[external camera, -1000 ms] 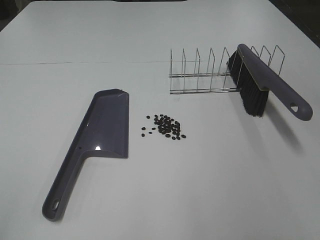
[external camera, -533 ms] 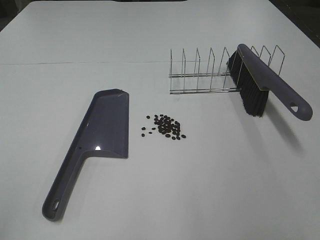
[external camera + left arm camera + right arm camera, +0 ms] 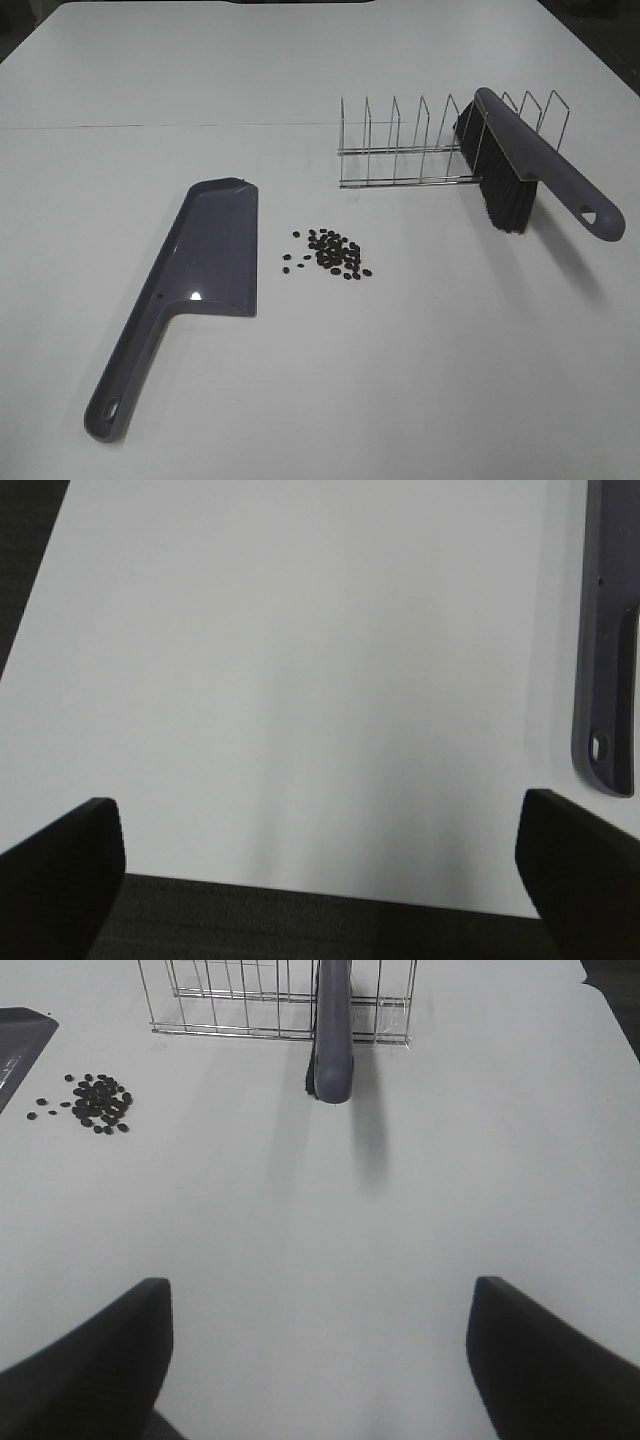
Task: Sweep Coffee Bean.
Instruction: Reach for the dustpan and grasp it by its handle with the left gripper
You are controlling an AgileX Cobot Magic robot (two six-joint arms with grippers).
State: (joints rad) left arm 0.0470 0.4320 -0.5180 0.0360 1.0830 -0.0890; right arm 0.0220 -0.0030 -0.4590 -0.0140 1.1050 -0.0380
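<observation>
The coffee beans [image 3: 330, 253] lie in a loose dark cluster just left of the middle of the high view, on the bare white worktop [image 3: 400, 380], with a few strays along the cluster's left side. Just to their left the grey-purple dustpan [image 3: 215, 250] lies flat. Its pan part sits toward the middle of the frame and its long handle runs down to the lower left. The beans are near the pan's right edge but not touching it. In the upper right stands a wire rack [image 3: 400, 150]. The brush [image 3: 535, 165] leans across the rack's right end, its handle sloping toward the right edge of the frame and its black bristles hanging in front of the rack's near rail. From this angle it is hard to say whether the bristle tips reach the worktop. The brush and the beans are well apart. In the left wrist view the left tool [image 3: 320, 880] is spread wide, its two dark fingers [image 3: 60, 870] far apart with only bare worktop between them, and the end of the dustpan handle lies off to one side. In the right wrist view the right tool [image 3: 320, 1360] is also spread, with nothing between its fingers [image 3: 90, 1360]. It faces the brush's handle end and the rack, with the beans off to one side.
</observation>
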